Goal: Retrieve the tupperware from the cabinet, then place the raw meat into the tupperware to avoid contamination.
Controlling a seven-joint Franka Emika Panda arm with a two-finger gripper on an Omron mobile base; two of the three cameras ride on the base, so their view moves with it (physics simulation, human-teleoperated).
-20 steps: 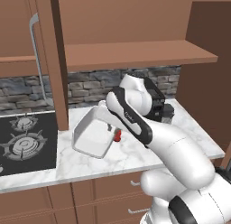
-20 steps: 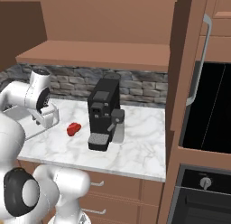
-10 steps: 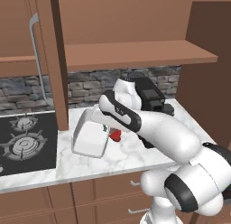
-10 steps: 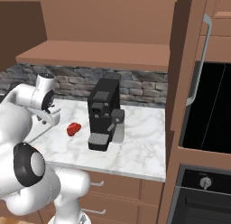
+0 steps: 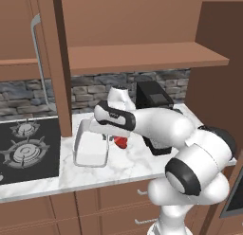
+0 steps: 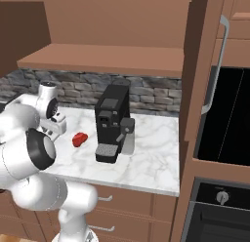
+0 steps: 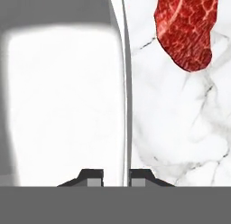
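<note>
The white tupperware [image 5: 90,146] is low over the marble counter [image 5: 128,165], left of the raw meat, and my gripper [image 5: 108,133] is shut on its right wall. In the hand view my gripper [image 7: 116,173] straddles that thin wall, with the tupperware [image 7: 63,101] hollow to the left. I cannot tell whether the tub touches the counter. The raw meat [image 7: 187,29], a dark-red lump, lies on the marble close to the tub and apart from it; the base views show the raw meat [image 5: 122,142] [image 6: 79,139] too. The brown cabinet [image 5: 137,56] hangs above with its door [image 5: 59,63] swung open.
A black coffee machine [image 6: 112,121] stands on the counter right of the meat, partly behind my arm [image 5: 156,125]. A black stove top [image 5: 23,151] borders the counter on the left. A tall oven unit [image 6: 224,114] closes the right end. Drawers [image 5: 118,196] run below the counter.
The arm has swung down and a little left, carrying the tupperware lower toward the counter. The raw meat and the coffee machine have not moved.
</note>
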